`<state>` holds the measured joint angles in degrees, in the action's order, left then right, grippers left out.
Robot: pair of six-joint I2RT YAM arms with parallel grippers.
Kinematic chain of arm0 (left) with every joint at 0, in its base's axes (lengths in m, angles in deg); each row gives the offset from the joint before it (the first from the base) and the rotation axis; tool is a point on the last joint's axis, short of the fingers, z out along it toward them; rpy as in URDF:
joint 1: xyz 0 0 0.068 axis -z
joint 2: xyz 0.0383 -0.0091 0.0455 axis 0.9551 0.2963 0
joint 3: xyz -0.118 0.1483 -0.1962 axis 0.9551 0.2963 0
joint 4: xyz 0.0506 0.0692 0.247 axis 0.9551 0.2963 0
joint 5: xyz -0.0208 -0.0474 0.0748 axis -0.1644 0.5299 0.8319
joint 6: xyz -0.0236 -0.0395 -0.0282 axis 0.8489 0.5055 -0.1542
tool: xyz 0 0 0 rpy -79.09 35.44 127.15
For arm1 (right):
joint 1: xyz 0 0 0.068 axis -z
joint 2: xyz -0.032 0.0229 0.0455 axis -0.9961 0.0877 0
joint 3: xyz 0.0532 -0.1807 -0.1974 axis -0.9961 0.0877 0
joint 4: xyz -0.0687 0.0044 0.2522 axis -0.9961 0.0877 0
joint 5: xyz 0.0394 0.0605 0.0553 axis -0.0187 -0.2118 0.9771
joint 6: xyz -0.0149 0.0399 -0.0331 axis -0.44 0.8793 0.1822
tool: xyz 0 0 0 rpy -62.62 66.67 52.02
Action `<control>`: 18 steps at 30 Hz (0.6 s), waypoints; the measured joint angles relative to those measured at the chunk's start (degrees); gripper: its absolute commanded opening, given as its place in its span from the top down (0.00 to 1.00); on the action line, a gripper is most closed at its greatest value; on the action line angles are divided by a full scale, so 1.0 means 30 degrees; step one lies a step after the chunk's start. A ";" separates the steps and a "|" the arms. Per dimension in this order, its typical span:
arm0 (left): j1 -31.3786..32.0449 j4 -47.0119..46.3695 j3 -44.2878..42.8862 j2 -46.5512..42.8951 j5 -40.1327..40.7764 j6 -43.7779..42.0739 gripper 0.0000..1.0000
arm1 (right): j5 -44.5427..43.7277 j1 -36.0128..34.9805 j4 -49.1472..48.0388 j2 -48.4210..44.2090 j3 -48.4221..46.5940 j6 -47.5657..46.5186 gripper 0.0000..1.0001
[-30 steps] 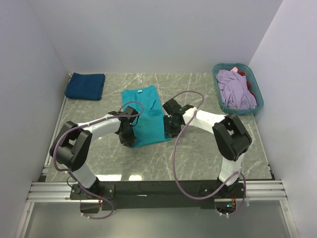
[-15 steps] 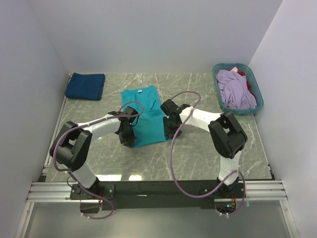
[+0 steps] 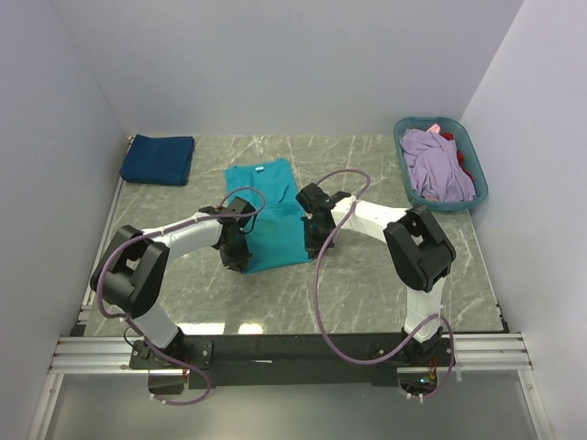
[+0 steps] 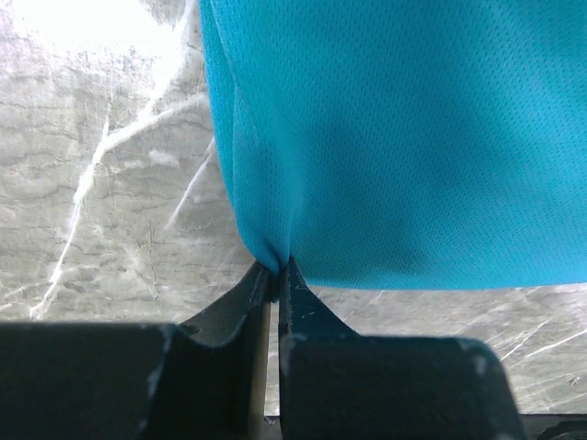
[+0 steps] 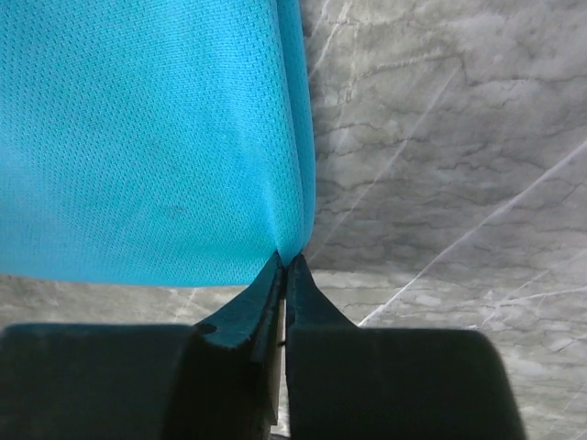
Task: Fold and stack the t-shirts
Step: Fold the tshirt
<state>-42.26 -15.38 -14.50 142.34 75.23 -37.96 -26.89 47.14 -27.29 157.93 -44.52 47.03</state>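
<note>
A teal t-shirt (image 3: 269, 211) lies folded lengthwise on the marble table, collar toward the back wall. My left gripper (image 3: 240, 259) is shut on its near left corner; in the left wrist view the teal t-shirt (image 4: 413, 137) is pinched between the fingertips of the left gripper (image 4: 276, 268). My right gripper (image 3: 312, 249) is shut on the near right corner, and the right wrist view shows the right gripper (image 5: 286, 261) pinching the teal t-shirt (image 5: 147, 137). A folded navy t-shirt (image 3: 158, 159) sits at the back left.
A teal-blue laundry basket (image 3: 413, 189) at the back right holds a lavender t-shirt (image 3: 436, 165) and a bit of red cloth (image 3: 463, 165). White walls close in the table on three sides. The arms' bases stand at the near edge.
My right gripper moved a little left onto the teal t-shirt's near right corner and shut on it. The left gripper kept its hold without moving.
</note>
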 measured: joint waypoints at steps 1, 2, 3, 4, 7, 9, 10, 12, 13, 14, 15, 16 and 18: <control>0.0000 -0.0044 0.0066 -0.0058 0.0000 0.0000 0.99 | 0.0029 0.0007 0.0029 0.0000 -0.0007 -0.0015 1.00; 0.0000 -0.0102 0.0117 -0.0124 -0.0007 -0.0007 0.99 | 0.0066 0.0007 0.0051 0.0000 -0.0007 -0.0051 1.00; 0.0000 -0.0153 0.0204 -0.0204 -0.0015 -0.0015 0.99 | 0.0109 0.0000 0.0066 -0.0029 -0.0007 -0.0080 1.00; 0.0000 -0.0211 0.0306 -0.0313 -0.0022 -0.0044 0.99 | 0.0204 0.0000 0.0087 -0.0073 0.0029 -0.0146 1.00; 0.0051 -0.0160 0.0816 -0.0816 -0.0423 -0.0240 0.99 | 0.0627 -0.0058 0.0211 -0.0619 0.0743 -0.0408 1.00; 0.0335 0.0131 0.1537 -0.1581 -0.0896 -0.0342 0.99 | 0.0962 -0.0160 0.0663 -0.1435 0.1588 -0.0634 1.00; 0.0554 0.0313 0.1923 -0.2025 -0.1107 -0.0335 0.99 | 0.1122 -0.0255 0.0940 -0.1967 0.2127 -0.0736 1.00; 0.1246 0.0991 0.2579 -0.3155 -0.1596 -0.0248 0.99 | 0.1537 -0.0466 0.1494 -0.3191 0.3155 -0.0911 1.00; 0.1785 0.1333 0.2863 -0.3818 -0.1778 -0.0095 0.99 | 0.1800 -0.0597 0.1821 -0.3927 0.3723 -0.1020 1.00; 0.2346 0.1676 0.3082 -0.4524 -0.2047 0.0117 0.99 | 0.2033 -0.0772 0.2266 -0.4641 0.4167 -0.1137 1.00; 0.3038 0.2018 0.3279 -0.5246 -0.2266 0.0379 0.99 | 0.2229 -0.0925 0.2637 -0.5311 0.4583 -0.1231 1.00; 0.3650 0.2310 0.3432 -0.5909 -0.2499 0.0634 0.99 | 0.2375 -0.1042 0.3067 -0.5960 0.4940 -0.1297 1.00; 0.4874 0.2943 0.3708 -0.7388 -0.3111 0.1348 0.99 | 0.2608 -0.1246 0.4007 -0.7089 0.5413 -0.1362 1.00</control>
<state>-27.64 -6.55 -3.37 120.17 65.90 -33.92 -19.06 43.40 -15.27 136.66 -28.28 42.94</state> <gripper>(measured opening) 0.096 0.012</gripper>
